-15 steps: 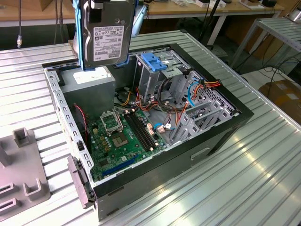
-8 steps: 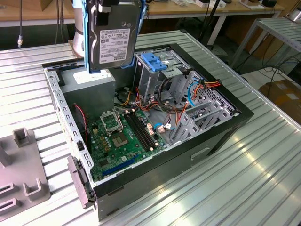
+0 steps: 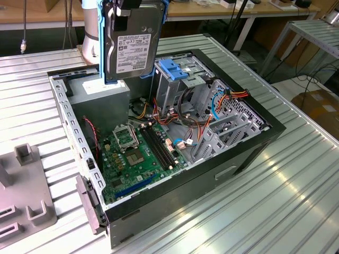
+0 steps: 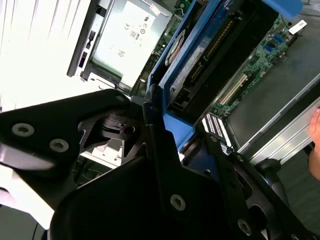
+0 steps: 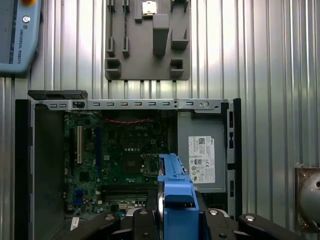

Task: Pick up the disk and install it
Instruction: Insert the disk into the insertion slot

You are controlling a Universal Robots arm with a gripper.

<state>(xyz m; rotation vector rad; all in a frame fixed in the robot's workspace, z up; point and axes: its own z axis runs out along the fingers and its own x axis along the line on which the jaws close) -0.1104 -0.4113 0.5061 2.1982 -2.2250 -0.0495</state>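
Note:
The disk [image 3: 132, 45], a grey metal drive with a white label in a bright blue carrier, hangs upright above the back of the open computer case [image 3: 254, 143]. My gripper [image 3: 130, 6] is shut on its top edge. The drive's lower edge is just above the power-supply box [image 3: 100, 95]. In the first wrist view the disk's blue carrier edge [image 5: 175, 192] sticks out between my gripper's [image 5: 175, 217] black fingers [image 5: 142, 220], over the motherboard [image 5: 125, 150]. The second wrist view shows the disk [image 4: 200, 55] edge-on, clamped in my gripper [image 4: 182, 132].
A tall metal drive cage with a blue bracket [image 3: 177, 69] stands in the case beside the disk, with loose cables [image 3: 212, 111] to its right in the exterior view. A grey fixture plate [image 3: 21, 196] lies on the ribbed table at the exterior view's left. A pendant [image 5: 17, 35] rests nearby.

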